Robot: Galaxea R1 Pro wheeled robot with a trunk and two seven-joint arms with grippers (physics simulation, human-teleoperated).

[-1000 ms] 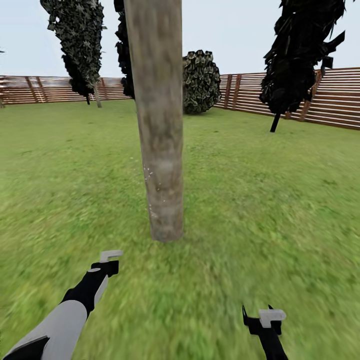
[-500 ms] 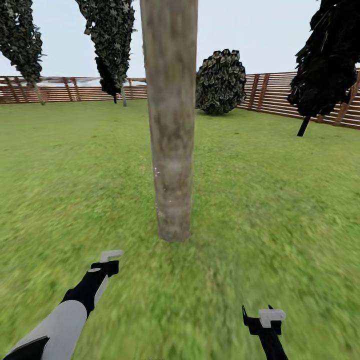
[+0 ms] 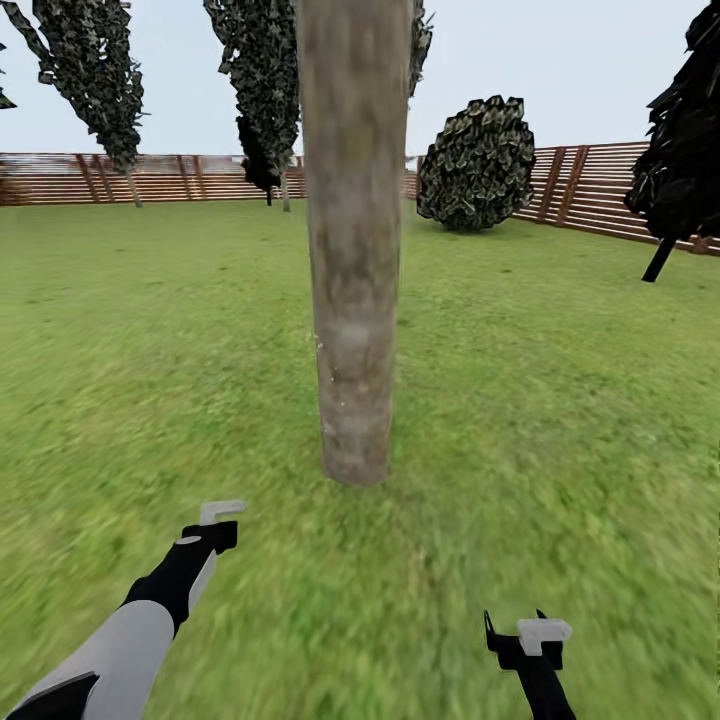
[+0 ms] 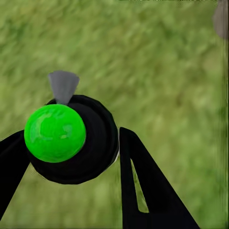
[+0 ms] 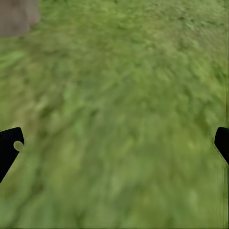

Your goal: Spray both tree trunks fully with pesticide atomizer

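Straight ahead in the head view stands a thick upright tree trunk point(image 3: 354, 250) of mottled beige-brown and grey bark, rooted in the blurry green grass floor point(image 3: 560, 400) — a few faint pale specks sit on its left edge, too small to name. Behind it run a brown horizontal-slat wooden fence point(image 3: 600, 190), a round dark bush point(image 3: 478, 164) and the dark blocky crowns of other trees point(image 3: 90, 70).

Low on the robot's left, the left gripper point(image 3: 213, 528) reaches forward near the foot of the trunk but apart from it. Its wrist view shows the black fingers point(image 4: 148, 191) pinching a small dark round pesticide atomizer point(image 4: 83, 143) with a bright green dot and a grey nozzle, held over the grass.

On the other side the right gripper point(image 3: 525, 640) hangs over the lawn — its dark fingertips point(image 5: 9, 145) are spread wide with only grass between them.
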